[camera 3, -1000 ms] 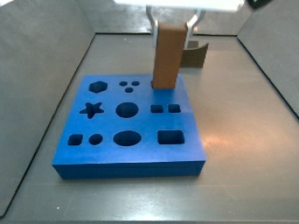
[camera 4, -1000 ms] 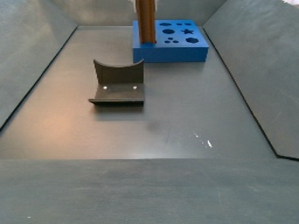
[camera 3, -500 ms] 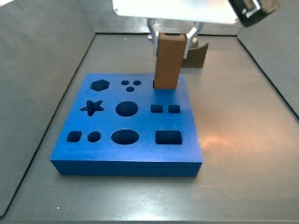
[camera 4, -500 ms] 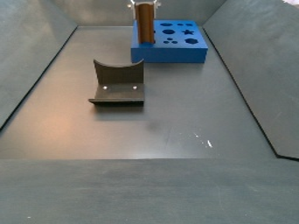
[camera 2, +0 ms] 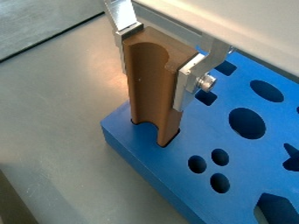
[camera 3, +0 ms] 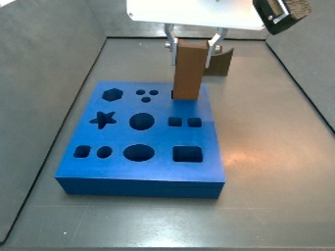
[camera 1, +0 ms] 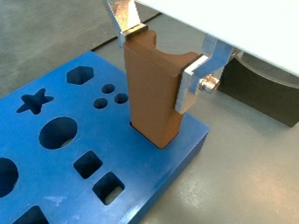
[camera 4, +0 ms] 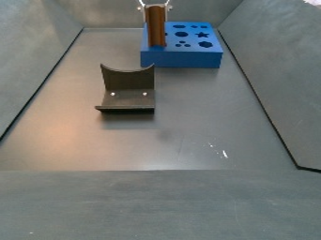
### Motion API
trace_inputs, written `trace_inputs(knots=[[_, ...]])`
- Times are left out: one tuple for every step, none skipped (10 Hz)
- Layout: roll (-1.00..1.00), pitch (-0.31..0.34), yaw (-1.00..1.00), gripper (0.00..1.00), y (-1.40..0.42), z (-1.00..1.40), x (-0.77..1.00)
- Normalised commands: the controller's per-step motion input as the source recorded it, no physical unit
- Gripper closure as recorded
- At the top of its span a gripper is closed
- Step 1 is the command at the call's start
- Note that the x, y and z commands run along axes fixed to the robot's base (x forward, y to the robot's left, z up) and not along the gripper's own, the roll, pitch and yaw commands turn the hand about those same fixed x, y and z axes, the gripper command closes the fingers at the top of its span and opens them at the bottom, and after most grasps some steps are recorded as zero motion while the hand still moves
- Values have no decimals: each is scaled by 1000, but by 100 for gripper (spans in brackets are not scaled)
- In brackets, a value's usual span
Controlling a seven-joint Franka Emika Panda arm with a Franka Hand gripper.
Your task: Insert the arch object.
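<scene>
Upright at one end of the blue board (camera 3: 144, 137), the arch object (camera 3: 189, 71) is seen standing with its lower end sunk into the board's surface, close to the board's edge. It is a tall brown block (a rounded groove down one face is shown in a wrist view (camera 2: 149, 86)). The gripper (camera 1: 163, 54) is closed around its upper part, and a silver finger (camera 1: 194, 80) is pressed flat against each side in both wrist views. Star, hexagon, round and square holes are cut into the rest of the board. In a side view, a dark fixture (camera 4: 126, 89) is seen standing on the grey floor (camera 4: 175, 141), well apart from the board and nearer the middle of the bench.
</scene>
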Motion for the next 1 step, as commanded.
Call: trace_inputs(knots=[[0,-4,0,100,0,0,0]])
